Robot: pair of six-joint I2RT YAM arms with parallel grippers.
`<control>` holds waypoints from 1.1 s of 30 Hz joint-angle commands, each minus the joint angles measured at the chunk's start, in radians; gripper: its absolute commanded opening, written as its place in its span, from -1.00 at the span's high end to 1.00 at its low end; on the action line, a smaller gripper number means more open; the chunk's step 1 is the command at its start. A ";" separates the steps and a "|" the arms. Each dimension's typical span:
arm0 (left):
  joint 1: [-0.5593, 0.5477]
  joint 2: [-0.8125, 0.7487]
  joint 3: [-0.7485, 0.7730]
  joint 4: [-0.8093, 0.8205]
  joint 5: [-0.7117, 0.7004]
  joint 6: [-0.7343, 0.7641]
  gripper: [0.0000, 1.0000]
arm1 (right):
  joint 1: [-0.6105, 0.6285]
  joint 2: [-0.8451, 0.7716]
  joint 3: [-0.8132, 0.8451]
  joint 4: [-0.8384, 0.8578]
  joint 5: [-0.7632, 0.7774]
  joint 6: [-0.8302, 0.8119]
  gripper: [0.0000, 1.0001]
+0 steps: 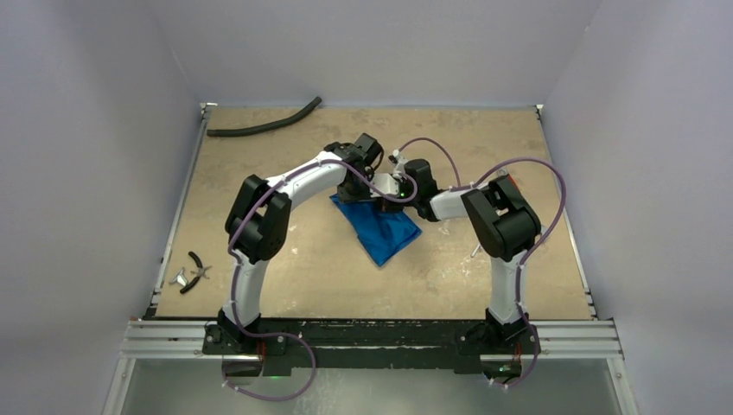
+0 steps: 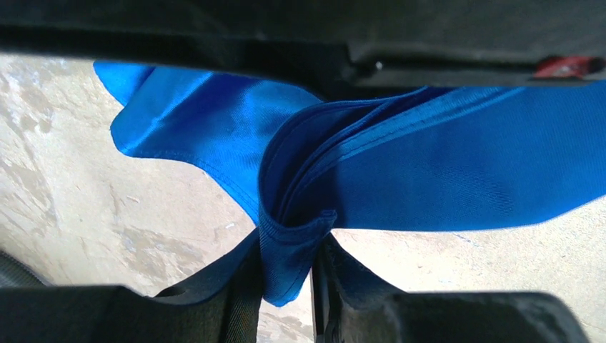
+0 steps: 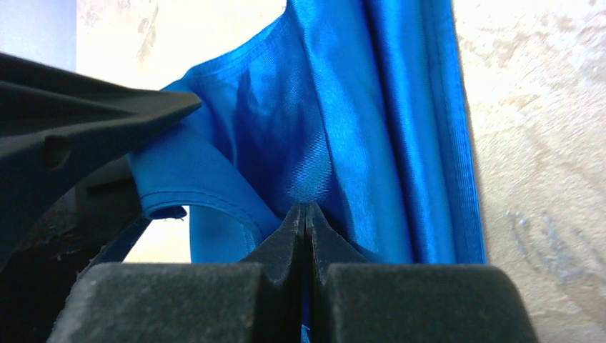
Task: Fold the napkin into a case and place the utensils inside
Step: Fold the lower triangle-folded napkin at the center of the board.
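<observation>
Between the tight-pressed tips of the right gripper, a pinch of the napkin is clamped. And the left gripper stands slightly parted, a fold of that cloth sitting loosely between its fingers.

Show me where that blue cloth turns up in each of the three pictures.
Top external: the napkin lies near the middle of the table.
Left wrist: napkin across the centre, a fold hanging inside the left end effector.
Right wrist: napkin down the centre, pinched in the shut right end effector.
Shared landmark: the mottled tan table surface.
</observation>
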 commanded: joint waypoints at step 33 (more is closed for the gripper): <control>0.023 -0.105 -0.179 0.289 -0.077 -0.083 -0.97 | -0.061 -0.464 -0.264 -0.025 0.174 0.001 0.56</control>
